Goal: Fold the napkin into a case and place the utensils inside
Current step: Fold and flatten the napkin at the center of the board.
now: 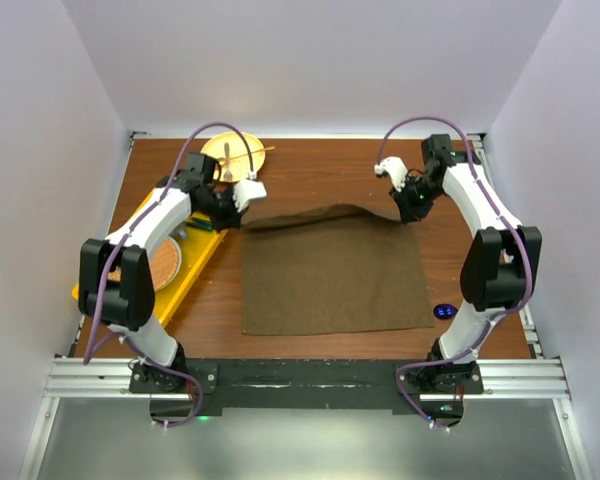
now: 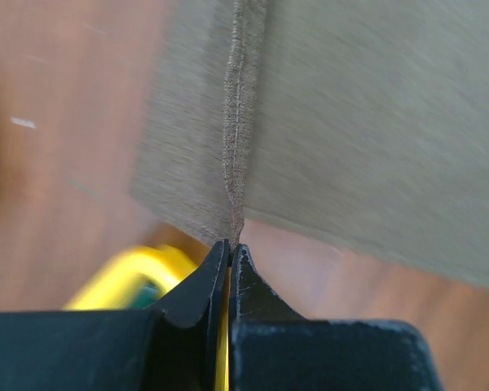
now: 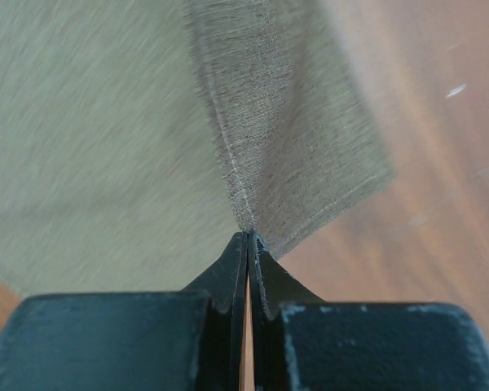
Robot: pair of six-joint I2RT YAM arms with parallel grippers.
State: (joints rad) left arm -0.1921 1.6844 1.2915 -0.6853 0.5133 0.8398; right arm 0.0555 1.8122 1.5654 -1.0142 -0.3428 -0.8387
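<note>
- The napkin lies spread on the counter between the two arms. Its near part is flat and its far edge is raised off the wood in a shallow arch.
- The step in hand looks like the first fold, carrying the far edge over toward the near edge.
- To do it well, both corners should travel together at the same height and pace, so the fold line runs straight across.
- Keeping the edge lightly taut between the arms would stop the middle from sagging and creasing.
- The lifted edge should land square on the near edge before release, because a skewed first fold would likely carry through every later one.
- The left end effector is closed tight on the napkin's far left corner, with the hem running straight out from its tips.
- The right end effector is likewise clamped on the far right corner, cloth pinched between the tips.
- The utensils sit on the yellow plate at the far left, apart from the napkin.
- A small glossy blue thing lies by the right arm's base, too small to identify.
</note>
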